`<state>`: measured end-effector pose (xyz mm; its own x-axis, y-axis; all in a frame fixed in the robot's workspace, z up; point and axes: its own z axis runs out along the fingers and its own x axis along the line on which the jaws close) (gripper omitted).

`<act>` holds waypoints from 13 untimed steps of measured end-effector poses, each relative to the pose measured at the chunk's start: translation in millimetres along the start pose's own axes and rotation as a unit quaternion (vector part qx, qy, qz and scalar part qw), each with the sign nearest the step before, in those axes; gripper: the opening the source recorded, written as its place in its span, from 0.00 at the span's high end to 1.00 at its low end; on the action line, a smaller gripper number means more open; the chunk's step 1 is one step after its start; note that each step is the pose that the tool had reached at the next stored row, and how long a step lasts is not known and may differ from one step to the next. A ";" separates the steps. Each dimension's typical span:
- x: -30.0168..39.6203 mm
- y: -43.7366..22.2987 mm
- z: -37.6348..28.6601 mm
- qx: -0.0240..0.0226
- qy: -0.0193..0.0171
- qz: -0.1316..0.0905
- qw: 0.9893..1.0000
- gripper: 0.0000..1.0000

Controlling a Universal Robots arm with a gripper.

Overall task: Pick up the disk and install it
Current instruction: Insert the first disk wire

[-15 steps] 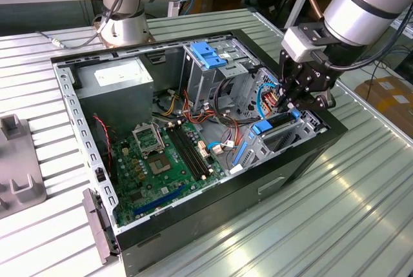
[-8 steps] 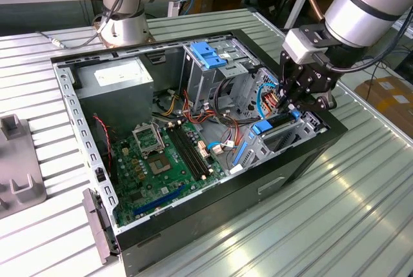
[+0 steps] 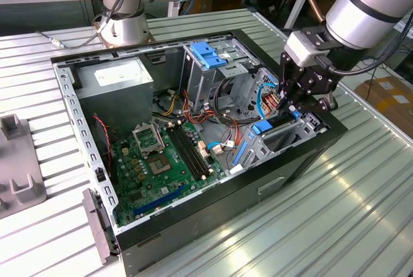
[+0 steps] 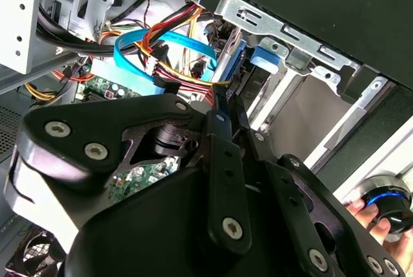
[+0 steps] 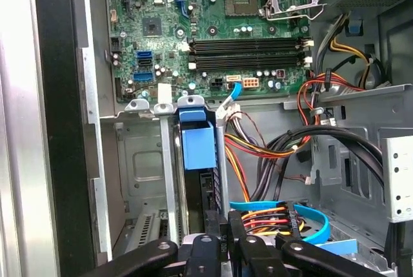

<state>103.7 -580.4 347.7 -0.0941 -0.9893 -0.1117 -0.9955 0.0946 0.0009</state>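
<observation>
The disk [image 3: 270, 124] stands on edge in the metal drive cage at the corner of the open computer case [image 3: 193, 219] on the exterior view's right. Its blue carrier end [image 5: 197, 146] points toward the motherboard, and its dark body runs back between the cage rails to my gripper [image 5: 219, 237]. My gripper [image 3: 290, 106] hangs over the cage's outer end, fingers close together on the disk's edge. In the second wrist view the black fingers [image 4: 222, 122] sit just behind the disk's blue rail [image 4: 233, 64].
Bundles of red, yellow and blue cables [image 5: 277, 215] crowd the cage's side. The motherboard [image 3: 161, 161], power supply [image 3: 116, 86] and tall drive bay with a blue bracket [image 3: 208, 54] fill the case. A hand [image 4: 369, 215] holds a round blue-lit device outside the case.
</observation>
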 end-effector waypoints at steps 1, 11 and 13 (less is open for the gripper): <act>0.4 -0.1 0.2 0.000 0.000 0.000 1.000 0.83; 3.6 -1.3 2.7 0.000 0.000 -0.003 1.000 0.83; 3.3 -1.4 3.0 -0.001 0.000 -0.007 1.000 0.83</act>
<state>104.8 -583.4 344.3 -0.0795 -0.9905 -0.1118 -0.9968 0.0799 0.0009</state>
